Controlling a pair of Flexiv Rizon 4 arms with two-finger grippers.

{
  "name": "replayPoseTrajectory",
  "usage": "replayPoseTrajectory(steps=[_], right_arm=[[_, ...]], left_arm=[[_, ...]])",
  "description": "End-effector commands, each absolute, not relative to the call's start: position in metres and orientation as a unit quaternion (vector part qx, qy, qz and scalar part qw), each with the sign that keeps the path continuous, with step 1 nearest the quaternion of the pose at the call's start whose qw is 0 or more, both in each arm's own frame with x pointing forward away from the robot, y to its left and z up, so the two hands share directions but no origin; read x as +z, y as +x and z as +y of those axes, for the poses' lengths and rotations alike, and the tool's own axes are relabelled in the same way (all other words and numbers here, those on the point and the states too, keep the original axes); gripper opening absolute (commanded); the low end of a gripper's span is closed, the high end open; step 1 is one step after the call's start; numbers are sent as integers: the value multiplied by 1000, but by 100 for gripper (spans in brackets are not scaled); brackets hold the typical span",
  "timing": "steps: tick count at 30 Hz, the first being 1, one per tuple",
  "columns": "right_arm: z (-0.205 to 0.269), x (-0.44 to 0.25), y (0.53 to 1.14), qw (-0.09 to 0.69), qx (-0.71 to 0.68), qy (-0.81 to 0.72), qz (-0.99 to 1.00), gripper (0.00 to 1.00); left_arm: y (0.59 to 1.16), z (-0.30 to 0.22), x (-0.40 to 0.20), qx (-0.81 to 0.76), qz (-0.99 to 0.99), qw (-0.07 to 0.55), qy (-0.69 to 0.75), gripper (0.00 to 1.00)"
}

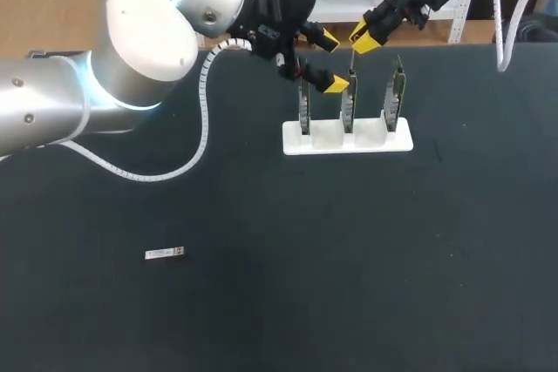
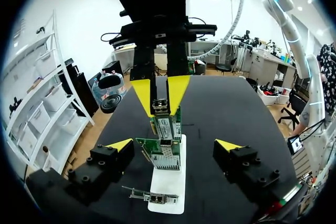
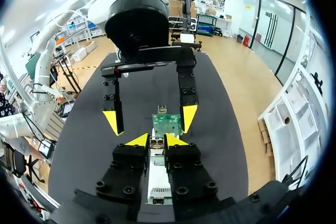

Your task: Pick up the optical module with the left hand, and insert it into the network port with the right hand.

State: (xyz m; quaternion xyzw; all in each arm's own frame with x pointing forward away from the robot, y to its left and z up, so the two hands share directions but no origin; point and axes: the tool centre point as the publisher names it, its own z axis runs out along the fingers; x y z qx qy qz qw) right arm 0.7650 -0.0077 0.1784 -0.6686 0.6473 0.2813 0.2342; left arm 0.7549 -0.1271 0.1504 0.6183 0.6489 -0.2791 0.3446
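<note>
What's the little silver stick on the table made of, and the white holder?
The optical module looks like bare metal: silvery with a dull shine. The white holder is probably matte plastic: even white, no glare.

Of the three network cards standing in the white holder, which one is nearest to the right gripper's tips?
The middle network card: the right gripper holds an optical module just above its top edge. The left-hand card and the right-hand card stand farther from those fingers.
</note>
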Motion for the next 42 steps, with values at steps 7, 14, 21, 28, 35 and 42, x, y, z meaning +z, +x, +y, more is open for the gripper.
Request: replayPoseTrajectory(steps=[7, 14, 21, 28, 35, 42], right_arm=[[-7, 179, 763, 232, 276, -672, 647, 0], [-6, 176, 764, 231, 278, -670, 648, 0], [-4, 175, 764, 230, 279, -671, 647, 0], [-7, 172, 766, 224, 274, -671, 652, 0], [-7, 173, 766, 224, 273, -670, 653, 0], [-6, 172, 769, 227, 273, -669, 653, 0]], left_arm=[[757, -128, 151, -279, 650, 342, 619, 100], [757, -128, 151, -279, 650, 342, 619, 100], [757, -128, 151, -279, 650, 342, 619, 100], [757, -128, 151, -279, 650, 342, 619, 100], [757, -128, 151, -279, 650, 342, 619, 100], [757, -128, 151, -279, 650, 342, 619, 100]])
